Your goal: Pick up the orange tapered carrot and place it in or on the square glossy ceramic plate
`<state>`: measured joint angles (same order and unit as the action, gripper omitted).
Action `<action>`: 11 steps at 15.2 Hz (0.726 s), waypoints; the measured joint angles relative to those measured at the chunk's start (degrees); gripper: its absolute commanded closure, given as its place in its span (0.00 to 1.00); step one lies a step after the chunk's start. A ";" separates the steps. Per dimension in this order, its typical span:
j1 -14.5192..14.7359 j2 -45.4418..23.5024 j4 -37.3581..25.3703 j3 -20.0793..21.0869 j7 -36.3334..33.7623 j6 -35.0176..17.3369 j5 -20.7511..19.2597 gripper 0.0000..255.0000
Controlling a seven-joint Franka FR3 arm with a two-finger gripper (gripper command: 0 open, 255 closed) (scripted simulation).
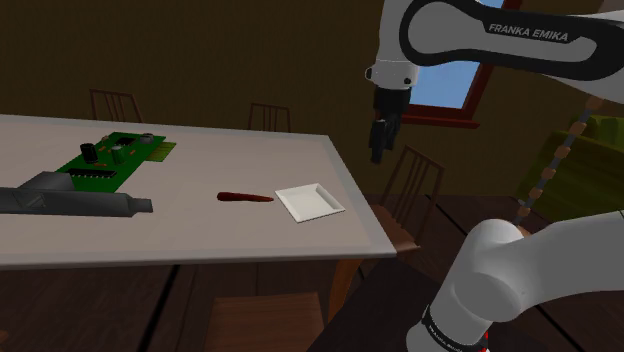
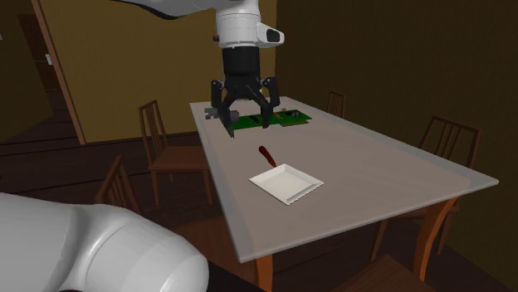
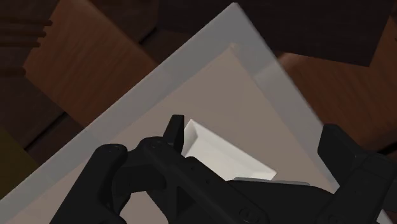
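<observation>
Approach is the step in hand: the black gripper (image 2: pixel 246 122) hangs open and empty well above the white square plate (image 2: pixel 287 182), the dark-red carrot (image 2: pixel 266 154) lies on the table (image 2: pixel 398 166) just beside that plate, and the next move probably calls for descending over the carrot.

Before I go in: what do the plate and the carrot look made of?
Square white plate: possibly ceramic, plain white with a raised rim; no gloss shows. Tapered dark red-brown carrot: matte, smooth; material cannot be told.

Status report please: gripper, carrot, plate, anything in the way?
Gripper open, raised, empty. Carrot on table beside plate. Circuit board lies apart from them.
</observation>
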<state>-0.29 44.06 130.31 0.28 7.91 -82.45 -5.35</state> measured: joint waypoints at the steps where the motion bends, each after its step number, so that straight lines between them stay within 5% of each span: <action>1: 0.00 0.00 0.00 0.00 0.00 0.00 0.00 0.00; 11: 2.92 -14.26 -0.12 -3.21 8.27 -16.29 0.26 0.00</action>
<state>2.64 29.80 130.18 -2.93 16.18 -98.74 -5.09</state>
